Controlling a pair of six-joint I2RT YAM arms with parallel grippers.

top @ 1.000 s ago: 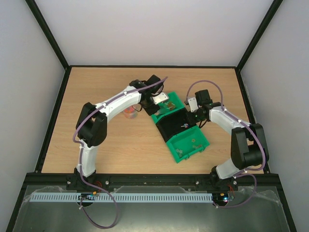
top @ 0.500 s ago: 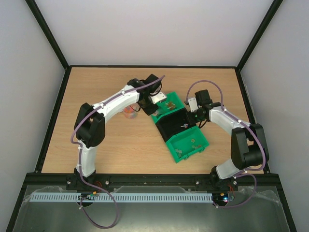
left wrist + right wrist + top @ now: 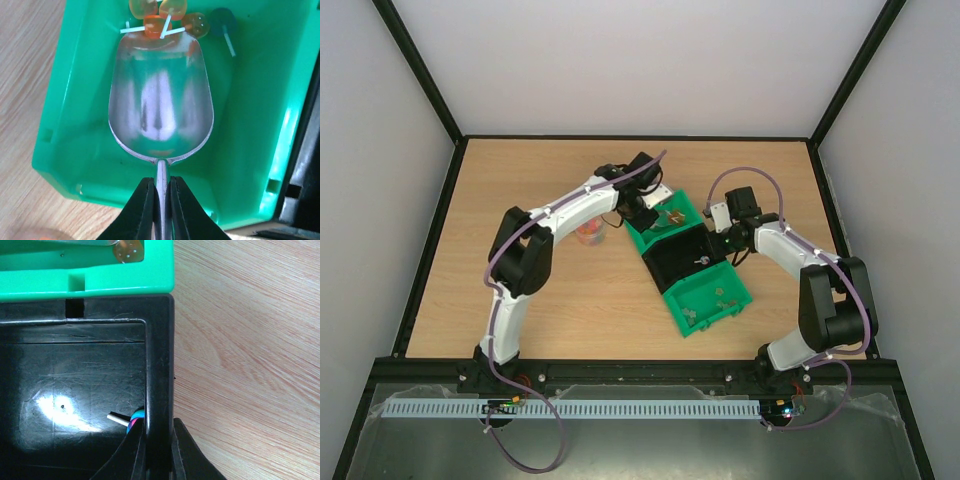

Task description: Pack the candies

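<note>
Several orange and amber candies [image 3: 165, 15] on white sticks, plus a dark blue one [image 3: 222, 20], lie at the far end of a green bin [image 3: 260, 125]. My left gripper [image 3: 161, 185] is shut on the handle of a metal scoop [image 3: 160, 105], whose empty bowl lies in that bin with its tip at the candies. My right gripper [image 3: 159, 435] is shut on the side wall of the black bin [image 3: 75, 380]. A blue and pink candy [image 3: 134, 419] sits inside it next to the fingers. From above, the three bins form a row with the black bin [image 3: 675, 262] in the middle.
A second green bin [image 3: 677, 308] with small candies [image 3: 720, 294] sits nearer the arms, against the black bin. A small clear cup [image 3: 590, 234] with pinkish contents stands on the wooden table under the left forearm. Black frame rails edge the table.
The left arm's elbow has swung right and its wrist has turned, with the scoop now lying along the far green bin. The right arm has not moved.
</note>
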